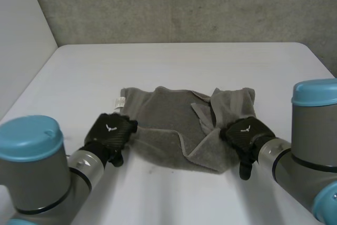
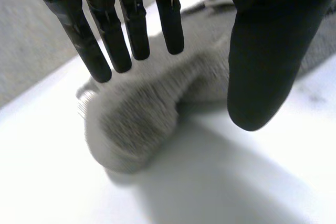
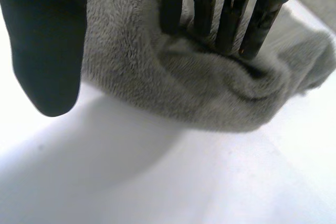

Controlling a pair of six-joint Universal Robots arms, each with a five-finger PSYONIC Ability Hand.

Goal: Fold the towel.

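White table (image 1: 174, 61) against a rough grey concrete wall (image 1: 184, 3); plain pale wall (image 1: 21, 35) at left

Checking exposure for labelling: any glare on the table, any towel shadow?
Head view: even light, no glare on the table, faint shadow along the towel's near edge. Left wrist view: table bright white, dark under the towel's fold. Right wrist view: table equally bright.

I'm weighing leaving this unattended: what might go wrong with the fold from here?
1. The grey terry towel lies bunched, one flap doubled over near the right hand; folding now would likely trap creases.
2. Both hands look open: the left hand has straight fingers at a corner, thumb apart, so a lift may slip.
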